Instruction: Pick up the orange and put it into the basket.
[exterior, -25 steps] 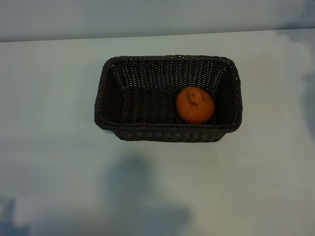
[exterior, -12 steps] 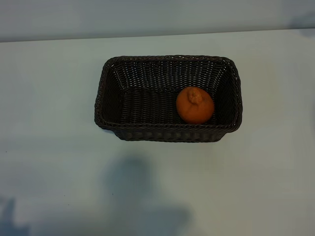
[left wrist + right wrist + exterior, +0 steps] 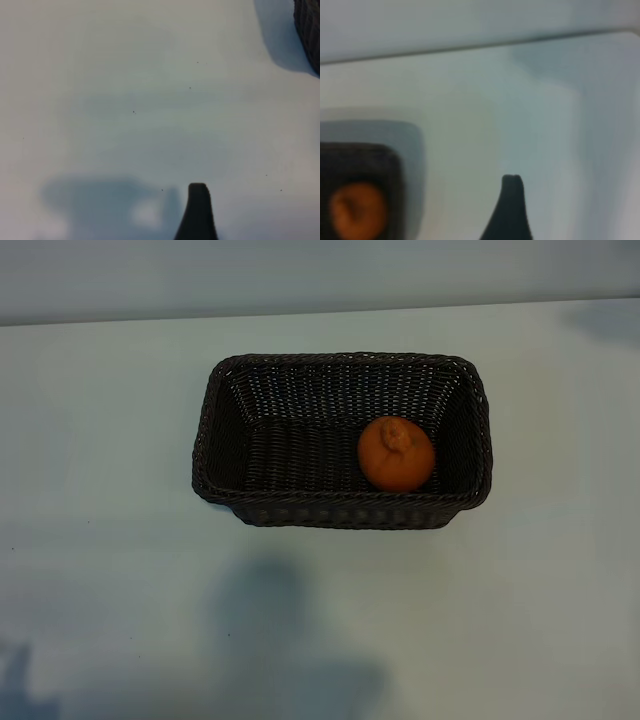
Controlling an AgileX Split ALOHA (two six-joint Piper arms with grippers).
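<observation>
The orange sits inside the basket, well apart from my right fingers, which are spread and empty; my left fingers likewise. Job looks done.

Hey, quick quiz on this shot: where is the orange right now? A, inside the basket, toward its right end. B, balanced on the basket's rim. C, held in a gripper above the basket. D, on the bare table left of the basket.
A: the exterior view shows the orange resting on the floor of the wicker basket, near its right end, with no gripper on it.
</observation>
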